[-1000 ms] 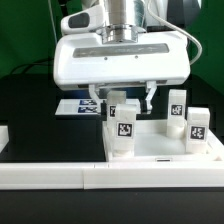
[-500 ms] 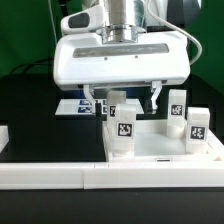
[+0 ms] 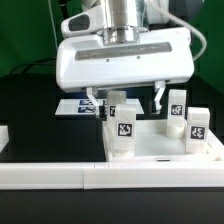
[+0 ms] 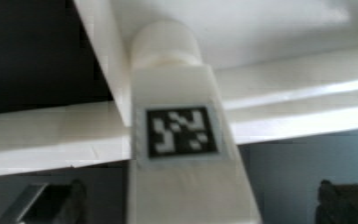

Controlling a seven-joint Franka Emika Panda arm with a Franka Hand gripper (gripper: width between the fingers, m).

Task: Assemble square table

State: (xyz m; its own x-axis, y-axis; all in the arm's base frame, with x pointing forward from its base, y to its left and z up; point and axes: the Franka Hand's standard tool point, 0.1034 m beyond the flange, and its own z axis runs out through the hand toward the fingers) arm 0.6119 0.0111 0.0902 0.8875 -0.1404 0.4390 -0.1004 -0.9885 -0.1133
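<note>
end effector [image 3: 126,97] hovering, jaws now spread, pinching nothing | leg [image 3: 122,132] upright | black-white tag [image 4: 179,130], no readable text

Upright legs [image 3: 122,128] crowd slab [image 3: 160,147]; tool [image 3: 128,99] seemingly clear above.

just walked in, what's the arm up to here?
The Panda's gripper is open and holds nothing, hovering above one leg at the front left of the square table. Four tagged legs stand upright on the slab. In the wrist view a leg sits between the spread fingers. The marker board lies behind.
</note>
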